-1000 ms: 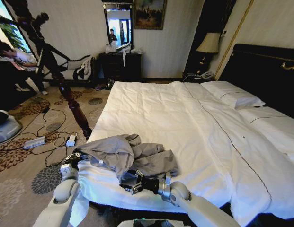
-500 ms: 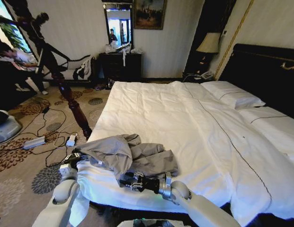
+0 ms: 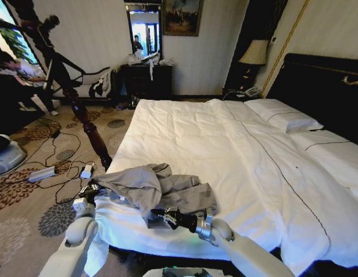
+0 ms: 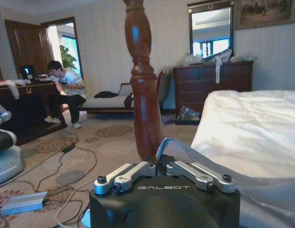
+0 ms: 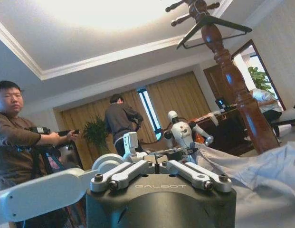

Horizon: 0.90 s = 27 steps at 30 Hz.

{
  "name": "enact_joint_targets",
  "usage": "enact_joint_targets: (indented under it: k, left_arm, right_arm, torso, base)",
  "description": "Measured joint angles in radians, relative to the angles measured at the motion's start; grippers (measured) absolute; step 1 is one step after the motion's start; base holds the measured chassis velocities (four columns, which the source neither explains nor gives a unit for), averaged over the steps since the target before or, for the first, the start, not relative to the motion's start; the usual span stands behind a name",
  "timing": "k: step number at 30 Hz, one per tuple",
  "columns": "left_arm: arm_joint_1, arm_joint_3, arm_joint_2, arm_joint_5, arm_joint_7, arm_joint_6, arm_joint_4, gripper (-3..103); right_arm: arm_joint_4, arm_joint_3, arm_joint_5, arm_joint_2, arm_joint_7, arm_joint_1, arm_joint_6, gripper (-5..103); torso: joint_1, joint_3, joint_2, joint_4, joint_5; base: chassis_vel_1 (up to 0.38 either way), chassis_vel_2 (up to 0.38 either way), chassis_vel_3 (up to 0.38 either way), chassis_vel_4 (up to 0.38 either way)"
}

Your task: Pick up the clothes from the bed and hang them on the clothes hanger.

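Early stage: clothes point(image 3: 153, 187) on bed point(image 3: 236, 150); left gripper point(image 3: 88, 191) clamped on fabric, right gripper empty; hanger point(image 5: 211, 24) bare.

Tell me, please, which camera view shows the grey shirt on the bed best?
The head view: the whole shirt lies crumpled on the near corner of the bed, between the left gripper and the right gripper. The left wrist view catches a fold of its cloth by the fingers; the right wrist view shows a wrinkled stretch.
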Motion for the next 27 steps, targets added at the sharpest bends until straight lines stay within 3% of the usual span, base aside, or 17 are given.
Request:
enact_joint_targets:
  k: [3,5,6,8,9,11,13,19,22,23,27]
  left_arm:
    - [-0.003,0.0,0.004,-0.002,-0.001,0.001,0.0,7]
    - [-0.003,0.0,0.003,-0.002,-0.002,0.001,0.005,8]
    - [-0.001,0.0,0.002,-0.002,-0.002,0.001,0.006,8]
    - [0.002,0.0,0.001,0.0,-0.002,0.002,0.007,8]
    - [0.002,0.0,0.001,0.0,-0.002,0.002,0.007,8]
    - [0.005,-0.003,0.001,0.0,-0.002,0.002,0.007,8]
    - [0.008,-0.006,0.003,0.0,-0.003,0.003,0.007,8]
    - [0.011,-0.007,0.004,0.002,-0.003,0.003,0.009,8]
    - [0.009,-0.008,0.005,0.002,-0.004,0.003,0.016,8]
    - [0.009,-0.008,0.005,0.002,-0.004,0.003,0.016,8]
    - [0.006,-0.007,0.005,0.003,-0.005,0.003,0.022,8]
  right_arm:
    - [-0.003,0.012,-0.022,-0.002,-0.003,-0.006,-0.005,0]
    - [-0.023,0.028,-0.084,-0.002,0.041,-0.017,-0.022,0]
    - [-0.027,0.034,-0.111,-0.004,0.082,-0.023,-0.037,-2]
    - [-0.028,0.038,-0.128,-0.01,0.231,-0.038,-0.093,8]
    - [-0.028,0.038,-0.128,-0.01,0.231,-0.038,-0.093,8]
    - [-0.004,0.027,-0.049,-0.014,0.419,-0.05,-0.165,14]
    - [0.016,0.012,0.043,-0.012,0.518,-0.057,-0.209,25]
    - [0.045,-0.005,0.129,-0.003,0.55,-0.066,-0.22,41]
    - [0.082,-0.004,0.175,-0.01,0.562,-0.083,-0.221,57]
    - [0.082,-0.004,0.175,-0.01,0.562,-0.083,-0.221,57]
    - [0.151,0.002,0.32,-0.026,0.659,-0.13,-0.276,73]
  torso:
    - [0.0,0.0,0.0,0.0002,0.0]
    - [0.0,0.0,0.0,0.0001,0.0]
    - [0.0,0.0,0.0,0.0001,0.0]
    - [0.0,0.0,0.0,0.0001,0.0]
    - [0.0,0.0,0.0,0.0001,0.0]
    - [0.0,0.0,0.0,0.0,-0.0001]
    - [0.0,0.0,0.0,0.0001,-0.0001]
    - [0.0,0.0,0.0,0.0001,0.0]
    - [0.0,0.0,0.0,0.0002,0.0]
    - [0.0,0.0,0.0,0.0002,0.0]
    - [0.0,0.0,0.0,-0.0001,0.0]
  base:
    - [0.0,0.0,0.0,0.0]
    - [0.0,0.0,0.0,0.0]
    - [0.0,0.0,0.0,0.0]
    - [0.0,0.0,0.0,0.0]
    - [0.0,0.0,0.0,0.0]
    - [0.0,0.0,0.0,0.0]
    - [0.0,0.0,0.0,0.0]
    - [0.0,0.0,0.0,0.0]
    - [0.0,0.0,0.0,0.0]
    - [0.0,0.0,0.0,0.0]
    - [0.0,0.0,0.0,0.0]
